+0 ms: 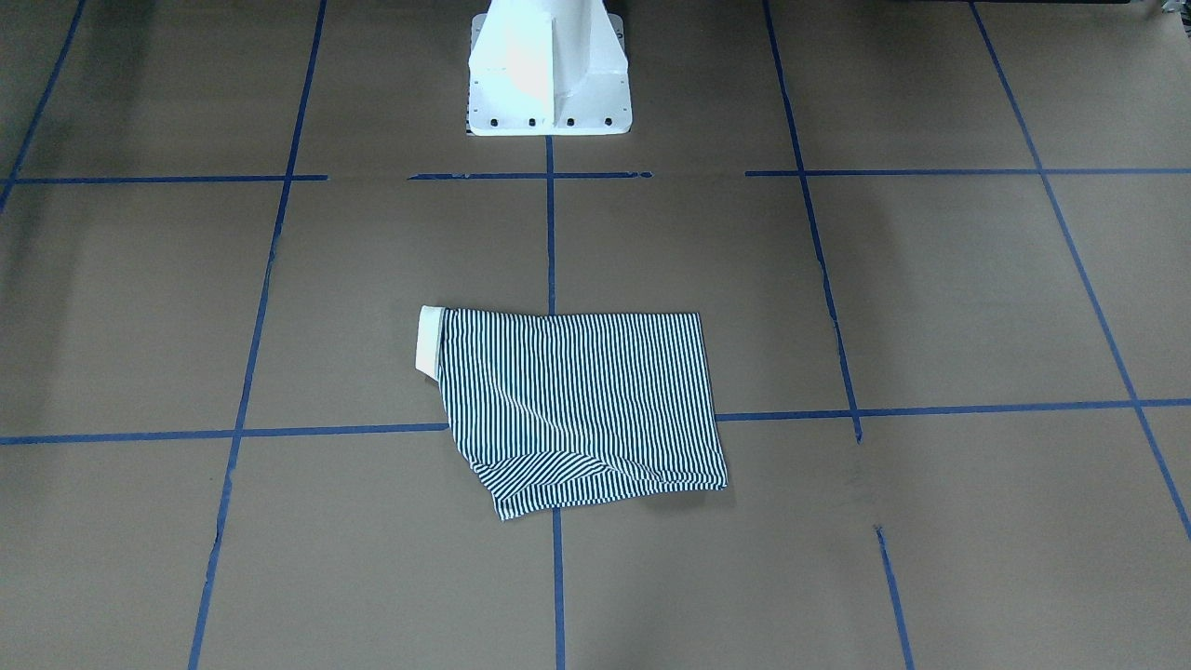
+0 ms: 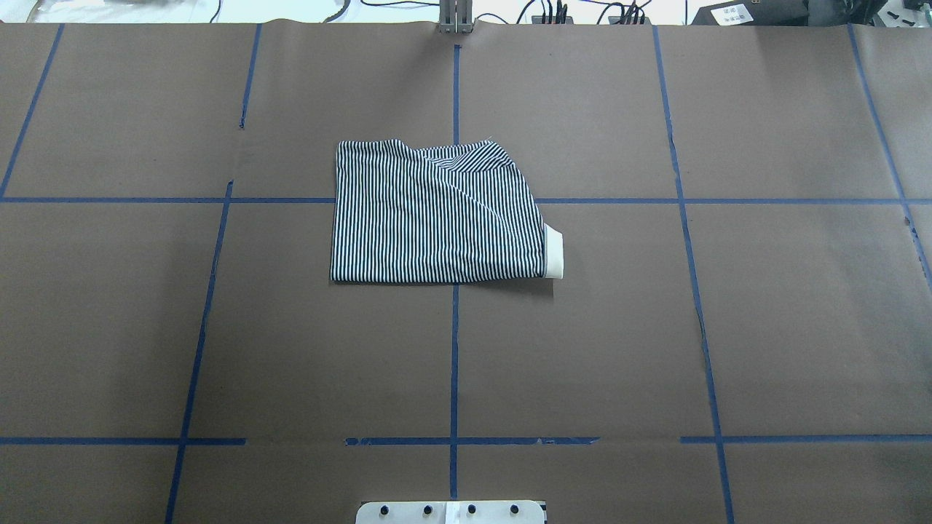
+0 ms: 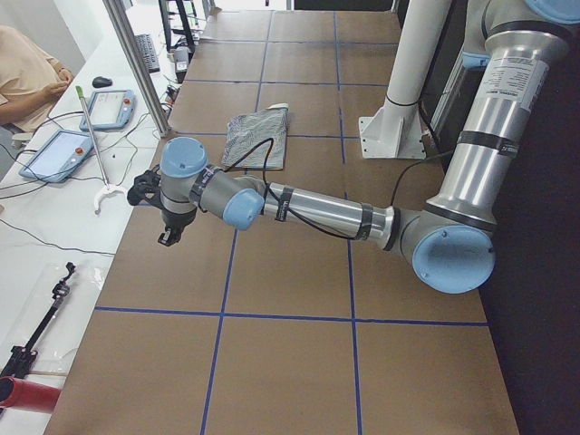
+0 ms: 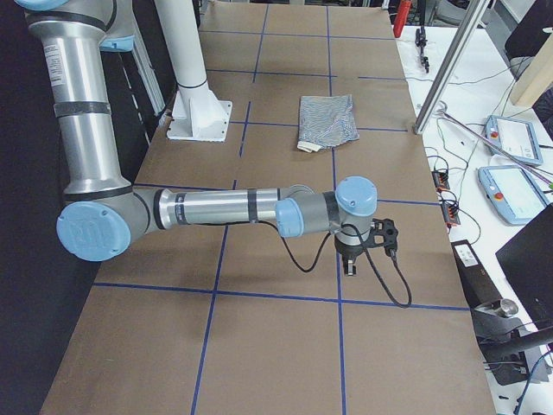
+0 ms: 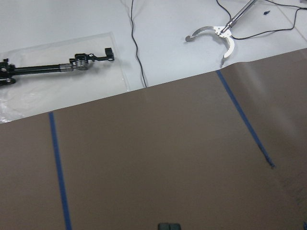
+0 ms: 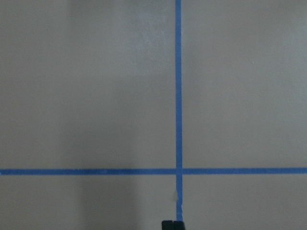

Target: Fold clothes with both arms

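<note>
The striped polo shirt [image 1: 577, 400] lies folded into a compact rectangle near the table's middle, cream collar [image 1: 430, 340] at one end; it also shows in the overhead view [image 2: 437, 218] and both side views [image 3: 256, 138] [image 4: 328, 121]. No gripper touches it. My left gripper [image 3: 168, 237] hangs over the table's left end, far from the shirt; its wrist view shows its tips [image 5: 168, 226] pressed together. My right gripper [image 4: 350, 268] hangs over the right end, its tips [image 6: 172, 225] together too. Both are empty.
The white pedestal base [image 1: 549, 74] stands at the robot's side of the table. Blue tape lines [image 2: 454, 364] grid the brown tabletop. A white bench with pendants [image 3: 59, 154], cables and a metal tool [image 5: 211, 33] runs along the operators' side, where a person [image 3: 27, 72] sits.
</note>
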Motion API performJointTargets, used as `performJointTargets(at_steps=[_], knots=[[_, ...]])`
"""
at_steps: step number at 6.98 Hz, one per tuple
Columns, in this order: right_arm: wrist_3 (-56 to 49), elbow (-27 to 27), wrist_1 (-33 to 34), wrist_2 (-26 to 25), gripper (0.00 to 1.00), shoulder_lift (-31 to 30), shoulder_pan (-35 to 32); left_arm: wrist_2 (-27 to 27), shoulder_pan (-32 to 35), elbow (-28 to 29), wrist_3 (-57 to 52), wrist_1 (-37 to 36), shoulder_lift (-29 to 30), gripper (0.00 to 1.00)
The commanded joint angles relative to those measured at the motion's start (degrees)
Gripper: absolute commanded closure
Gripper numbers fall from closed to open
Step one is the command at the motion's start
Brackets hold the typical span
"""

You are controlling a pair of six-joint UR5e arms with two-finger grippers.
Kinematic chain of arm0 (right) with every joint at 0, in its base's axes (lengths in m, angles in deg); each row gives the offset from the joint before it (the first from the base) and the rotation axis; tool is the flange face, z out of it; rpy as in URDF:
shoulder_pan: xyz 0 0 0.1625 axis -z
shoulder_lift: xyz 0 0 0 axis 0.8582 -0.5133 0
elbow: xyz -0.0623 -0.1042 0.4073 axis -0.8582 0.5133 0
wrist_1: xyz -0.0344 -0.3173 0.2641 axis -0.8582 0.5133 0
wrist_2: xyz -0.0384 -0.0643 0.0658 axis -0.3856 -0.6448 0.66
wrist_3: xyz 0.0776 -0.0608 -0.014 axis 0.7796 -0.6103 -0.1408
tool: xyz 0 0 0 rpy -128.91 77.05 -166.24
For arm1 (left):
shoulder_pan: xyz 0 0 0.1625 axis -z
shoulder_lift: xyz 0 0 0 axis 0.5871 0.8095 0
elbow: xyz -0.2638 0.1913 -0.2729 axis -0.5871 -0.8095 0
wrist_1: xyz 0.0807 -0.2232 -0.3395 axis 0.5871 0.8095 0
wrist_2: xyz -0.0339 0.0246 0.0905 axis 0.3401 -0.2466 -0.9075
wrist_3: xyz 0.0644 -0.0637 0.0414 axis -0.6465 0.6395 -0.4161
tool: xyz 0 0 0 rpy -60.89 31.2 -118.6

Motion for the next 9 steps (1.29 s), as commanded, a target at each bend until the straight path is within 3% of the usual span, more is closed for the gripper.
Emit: performJointTargets(at_steps=[1, 2, 3, 5, 8, 9], knots=[[-1.5, -7.8, 1.7, 0.0, 0.01, -8.7, -0.4, 0.4, 0.2, -12.4, -4.0, -11.1, -13.7, 0.57], [-1.6, -8.8, 1.9, 0.6, 0.00, -9.4, 0.3, 0.6, 0.2, -14.8, -3.8, -11.8, -18.8, 0.01], [-1.7, -7.9, 2.0, -0.3, 0.00, -9.4, 2.2, 0.8, 0.0, -16.0, -4.4, -9.8, -24.0, 0.00], [-1.7, -6.6, 3.0, -0.1, 0.00, -7.4, 5.4, 0.7, -0.2, -16.8, -1.2, -7.4, -23.6, 0.00], [-2.2, -6.5, 3.7, 0.6, 0.00, -8.0, 3.9, 1.0, -0.2, -16.7, 5.0, -6.4, -23.8, 0.00], [-2.2, -6.5, 3.7, 0.4, 0.00, -7.9, 3.9, 3.3, -0.3, -16.7, 5.2, -6.7, -23.7, 0.00]])
